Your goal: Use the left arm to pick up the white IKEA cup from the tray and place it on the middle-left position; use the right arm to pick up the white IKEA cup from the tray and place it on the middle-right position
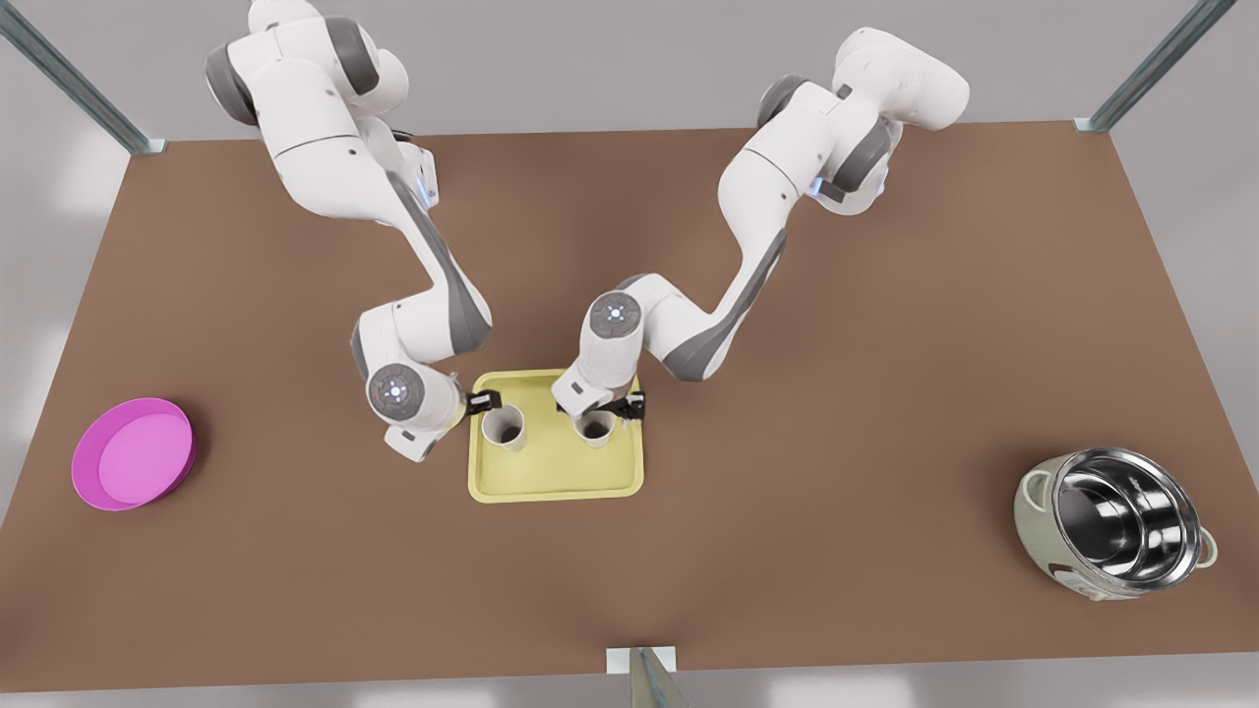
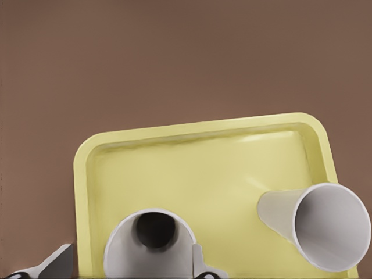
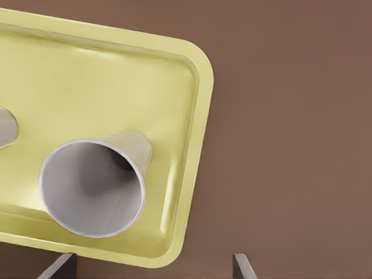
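Observation:
The pale-yellow tray [image 1: 556, 482] lies mid-table with two white cups standing on it. My left gripper [image 1: 495, 406], on the brass-banded arm, hovers open over the left cup [image 1: 504, 426]. In the left wrist view that cup [image 2: 150, 244] sits between the fingers [image 2: 58, 263], one finger close against its rim, the other apart; the second cup [image 2: 325, 226] stands farther along the tray [image 2: 192, 168]. My right gripper [image 1: 600, 405] is open above the right cup [image 1: 595, 429]. In the right wrist view this cup [image 3: 93, 186] lies just ahead of the spread fingertips [image 3: 241, 267], near the tray's corner [image 3: 195, 75].
A round magenta dish [image 1: 133, 452] rests near the table edge at the front view's left. A pale cooker with a steel inner pot [image 1: 1116, 521] stands upright at the right. Bare brown tabletop [image 1: 295, 551] surrounds the tray. A metal post [image 1: 644, 678] stands at the front edge.

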`<state>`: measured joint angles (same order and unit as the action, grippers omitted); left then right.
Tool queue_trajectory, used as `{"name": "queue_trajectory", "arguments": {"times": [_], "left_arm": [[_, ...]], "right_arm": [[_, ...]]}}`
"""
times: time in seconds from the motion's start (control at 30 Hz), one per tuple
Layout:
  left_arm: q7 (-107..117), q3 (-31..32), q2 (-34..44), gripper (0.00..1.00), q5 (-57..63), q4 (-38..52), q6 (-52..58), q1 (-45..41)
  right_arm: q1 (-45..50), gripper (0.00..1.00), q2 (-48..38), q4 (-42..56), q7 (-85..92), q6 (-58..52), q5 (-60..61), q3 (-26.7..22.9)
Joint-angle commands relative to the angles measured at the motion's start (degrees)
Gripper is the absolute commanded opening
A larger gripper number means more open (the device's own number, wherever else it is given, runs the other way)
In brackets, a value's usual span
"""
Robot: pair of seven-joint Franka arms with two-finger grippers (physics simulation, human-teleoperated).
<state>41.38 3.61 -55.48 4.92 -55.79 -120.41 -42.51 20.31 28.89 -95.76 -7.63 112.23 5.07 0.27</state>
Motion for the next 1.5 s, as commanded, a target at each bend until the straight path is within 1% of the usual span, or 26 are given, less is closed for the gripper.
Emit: {"name": "queue_trajectory", "arguments": {"times": [0.0, 0.13, 0.3, 0.37, 0.4, 0.43, 0.53, 0.57, 0.6, 0.63, 0.67, 0.7, 0.73, 0.8, 0.87, 0.93, 1.0, 1.03, 1.1, 1.17, 1.23, 1.27, 1.33, 1.4, 1.47], "left_arm": [[10.13, 0.0, 0.38, 1.0, -0.09, -1.08, 5.71, 0.24], [10.21, 0.0, -0.15, 1.0, -0.17, -1.69, 5.62, 0.41], [10.39, 0.0, -0.33, 1.0, -0.09, -3.28, 4.48, 0.24], [10.83, 0.0, -0.5, 1.0, -0.17, -3.71, 2.81, 0.15], [11.18, 0.0, -0.77, 1.0, -0.44, -3.71, 2.11, 0.06], [12.5, 0.09, -1.21, 1.0, -0.35, -3.71, 0.35, -0.11], [12.5, 0.09, -1.82, 1.0, -0.35, -3.71, -0.18, -0.2], [12.59, 0.09, -2.0, 1.0, -0.18, -3.71, -0.27, -0.2], [12.59, 0.09, -2.17, 1.0, -0.35, -3.71, -0.53, -0.2], [12.59, 0.09, -2.09, 0.93, -0.44, -3.63, -0.53, -0.2], [12.76, 0.09, -1.91, 0.77, -0.44, -3.63, -0.53, -0.2], [12.67, 0.09, -1.91, 0.58, -0.44, -3.63, -0.53, -0.11], [12.67, 0.09, -1.91, 0.47, -0.53, -3.54, -0.53, -0.11], [12.94, 0.09, -2.09, 0.35, -1.58, -3.54, -0.79, -0.02], [13.03, 0.09, -2.09, 0.28, -2.46, -3.54, -0.97, -0.02], [13.03, 0.09, -2.0, 0.26, -2.55, -3.54, -0.97, 0.06], [12.85, 0.09, -1.65, 0.24, -2.55, -3.54, -0.8, 0.41], [12.85, 0.09, -1.47, 0.21, -2.55, -3.54, -0.45, 0.5], [12.67, 0.09, -0.59, 0.17, -2.55, -3.45, 0.08, 1.38], [12.06, 0.26, 1.08, 0.17, -2.63, -3.01, 4.12, 3.14], [3.54, 0.26, 5.56, 0.17, -4.31, -3.01, 10.89, 9.2], [-2.95, 0.26, 6.44, 0.17, -4.66, -3.01, 13.79, 12.79], [-14.11, -0.18, 6.79, 0.17, -4.39, -3.36, 14.5, 18.42], [-27.75, -0.18, 6.79, 0.17, -4.39, -3.54, 16.69, 25.81], [-33.29, -0.18, 6.35, 0.18, -4.04, -3.63, 14.68, 28.27]], "right_arm": [[0.08, 1.0, 1.08, -0.48, -5.64, 6.59, 0.03, 0.0], [0.44, 1.0, 1.96, -1.8, -5.73, 10.37, -0.06, 0.0], [0.44, 0.99, 2.05, -3.29, -5.73, 11.96, -0.06, 0.0], [0.61, 0.99, 2.75, -3.38, -5.73, 12.04, -0.15, 0.08], [0.7, 0.97, 2.84, -3.38, -5.73, 12.04, -0.15, 0.17], [0.7, 0.97, 3.1, -3.82, -5.64, 13.18, -0.15, 0.17], [0.7, 0.96, 3.54, -4.0, -5.64, 14.86, -0.15, 0.26], [0.7, 0.89, 3.72, -4.0, -5.64, 14.86, -0.15, 0.26], [0.7, 0.7, 3.63, -3.91, -5.64, 14.94, -0.15, 0.26], [0.7, 0.48, 3.63, -3.91, -5.64, 14.94, -0.15, 0.26], [0.7, 0.36, 3.63, -3.91, -5.64, 14.94, -0.15, 0.26], [0.7, 0.3, 3.63, -3.82, -5.73, 15.03, -0.06, 0.35], [0.7, 0.29, 3.63, -3.82, -5.64, 15.03, -0.06, 0.35], [0.79, 0.26, 3.54, -3.82, -5.64, 14.94, -0.06, 0.44], [0.79, 0.26, 3.54, -3.82, -5.73, 14.94, -0.06, 0.61], [0.79, 0.25, 3.54, -3.65, -5.73, 15.03, -0.06, 0.96], [0.79, 0.19, 3.54, -3.38, -5.73, 15.03, -0.06, 0.96], [0.79, 0.19, 3.46, -3.29, -5.73, 14.94, -0.06, 0.96], [0.61, 0.2, 2.84, -3.29, -5.29, 14.86, -0.06, 0.96], [0.61, 0.2, 2.23, -3.29, -5.12, 14.86, 0.03, 0.96], [0.08, 0.2, 0.38, -3.38, -4.06, 14.24, 0.03, 0.7], [-0.96, 0.2, -1.28, -3.65, -2.49, 13.8, 0.03, 0.35], [-4.22, 0.2, -4.97, -5.48, 1.82, 12.31, 0.12, 0.35], [-7.12, 0.2, -6.91, -8.12, 6.92, 12.39, 0.47, 0.35], [-9.84, 0.2, -7.79, -10.15, 11.14, 13.01, 0.64, 0.35]]}}
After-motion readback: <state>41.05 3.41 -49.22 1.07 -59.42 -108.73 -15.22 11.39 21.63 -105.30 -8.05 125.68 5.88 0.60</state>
